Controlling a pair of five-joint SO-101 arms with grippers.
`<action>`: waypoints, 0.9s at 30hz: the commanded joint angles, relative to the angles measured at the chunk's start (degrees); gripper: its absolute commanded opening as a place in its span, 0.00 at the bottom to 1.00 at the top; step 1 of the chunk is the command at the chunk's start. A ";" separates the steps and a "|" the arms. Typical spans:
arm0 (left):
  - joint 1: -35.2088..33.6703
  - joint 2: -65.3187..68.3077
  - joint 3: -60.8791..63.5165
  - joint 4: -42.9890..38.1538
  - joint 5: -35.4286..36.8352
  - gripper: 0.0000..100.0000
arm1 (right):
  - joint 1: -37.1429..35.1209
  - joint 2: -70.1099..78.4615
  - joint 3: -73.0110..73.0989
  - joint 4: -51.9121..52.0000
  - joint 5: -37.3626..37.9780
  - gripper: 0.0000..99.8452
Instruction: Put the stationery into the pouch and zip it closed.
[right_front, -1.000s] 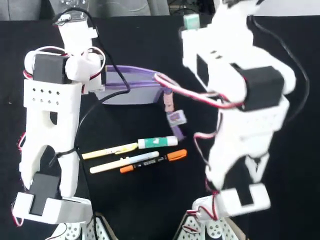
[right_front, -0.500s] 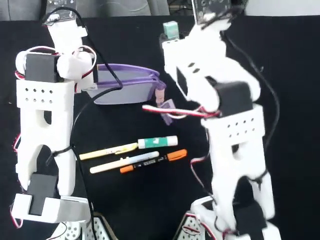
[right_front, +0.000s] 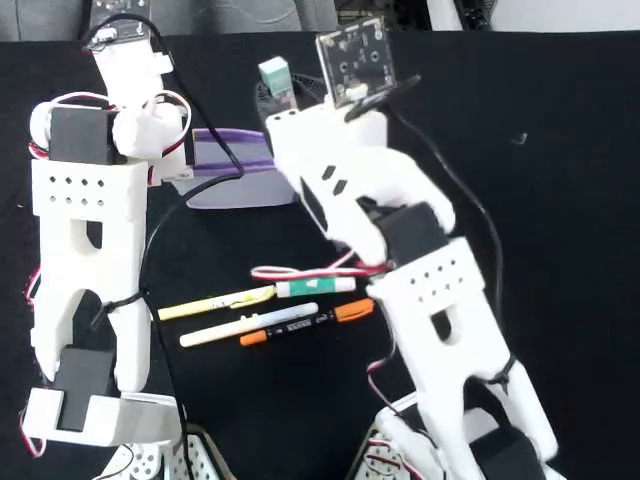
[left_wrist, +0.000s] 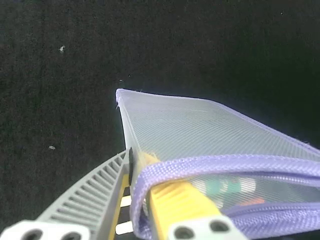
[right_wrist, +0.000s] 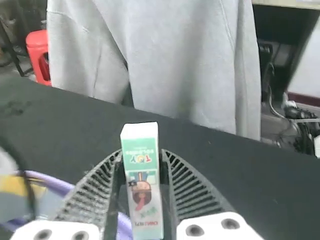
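The right tool (right_wrist: 141, 159) pinches a green-and-white eraser (right_wrist: 140, 192) near the purple mesh pouch (left_wrist: 200, 130), whose zipper rim the left tool (left_wrist: 142, 172) grips tightly.

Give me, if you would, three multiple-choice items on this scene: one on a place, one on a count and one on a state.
1. Where is the eraser?
A. Lying on the table
B. Held in the right gripper
C. Inside the pouch

2. How many pens and markers lie on the table?
A. Two
B. Four
C. Six

3. What state is the left gripper in?
A. Open above the pens
B. Shut on a pen
C. Shut on the pouch's purple rim

Key:
1 B: the right wrist view shows the eraser clamped upright in the gripper.
2 B: there is a yellow pen, a green-and-white marker, a white pen and an orange marker.
3 C: the left wrist view shows the rim pinched.
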 joint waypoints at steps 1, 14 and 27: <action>-0.84 -0.18 3.21 -4.48 0.62 0.03 | -2.55 -5.93 3.21 -6.24 -0.35 0.01; -0.84 -0.53 7.60 -8.70 0.70 0.03 | -6.07 -14.73 32.92 -45.19 0.18 0.01; -0.57 -0.26 8.04 -8.88 0.70 0.03 | -6.07 -7.43 41.36 -64.35 0.09 0.01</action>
